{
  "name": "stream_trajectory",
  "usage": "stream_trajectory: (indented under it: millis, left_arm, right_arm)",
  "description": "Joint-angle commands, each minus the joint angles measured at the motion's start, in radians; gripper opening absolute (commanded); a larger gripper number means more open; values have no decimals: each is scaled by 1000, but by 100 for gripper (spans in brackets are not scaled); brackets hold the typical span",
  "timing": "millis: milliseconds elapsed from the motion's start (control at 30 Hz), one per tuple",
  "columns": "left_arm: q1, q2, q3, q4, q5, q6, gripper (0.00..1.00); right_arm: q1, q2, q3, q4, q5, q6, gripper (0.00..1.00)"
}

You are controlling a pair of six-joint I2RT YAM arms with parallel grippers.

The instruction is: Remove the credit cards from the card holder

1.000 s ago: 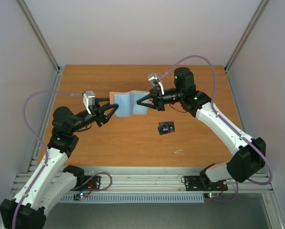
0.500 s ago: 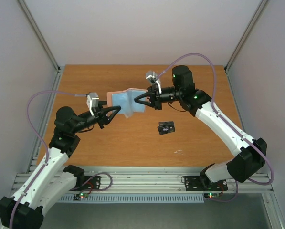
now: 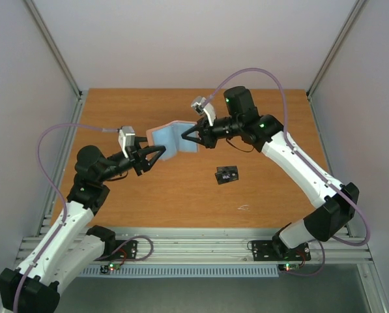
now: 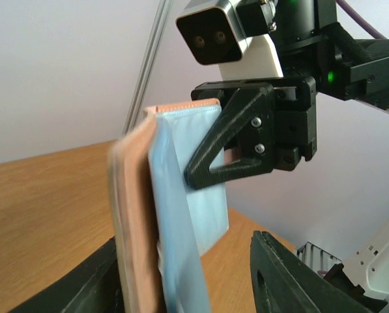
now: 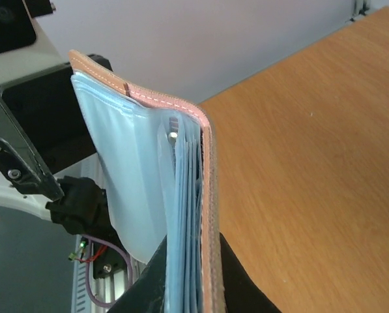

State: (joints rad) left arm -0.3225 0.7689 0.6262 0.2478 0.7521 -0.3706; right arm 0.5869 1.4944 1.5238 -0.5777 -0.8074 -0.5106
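Observation:
The card holder [image 3: 167, 138] hangs open above the table, tan-pink outside, light blue inside. My right gripper [image 3: 186, 138] is shut on its right leaf; the right wrist view has both fingers clamped on that leaf [image 5: 204, 195]. My left gripper [image 3: 156, 153] stands open at the other leaf. In the left wrist view that leaf [image 4: 139, 215] lies against the left finger [image 4: 96, 280], with a wide gap to the right finger [image 4: 292, 280]. Two black credit cards [image 3: 227, 175] with white marks lie stacked on the table. No third card shows.
A small white mark [image 3: 243, 208] sits on the wooden table [image 3: 291, 113] near the front. Grey walls close in the left, back and right sides. A metal rail [image 3: 201, 251] with the arm bases runs along the near edge.
The right gripper has carried the holder a little to the left and further back. The left gripper has crept right toward the holder's free leaf; its jaws are still open but closing.

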Motion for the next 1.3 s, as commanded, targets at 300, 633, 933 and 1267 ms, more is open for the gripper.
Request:
stream_trajectory:
  millis: [300,633,933,1267]
  left_arm:
    - [-10,-4,-10,41,-86,-29,0]
    - [37,-8,-5,131,-37,-82,0]
    - [35,-16,8,140,12,-63,0]
    - [36,-25,18,131,74,32,0]
  right_arm:
    - [5,-22,14,7,-140,-24,50]
    - [-93,-59,-68,49,-212,10,51]
    - [-99,-48,-89,120,-62,24,44]
    - [-164,-15,-45,169,-219,81,57]
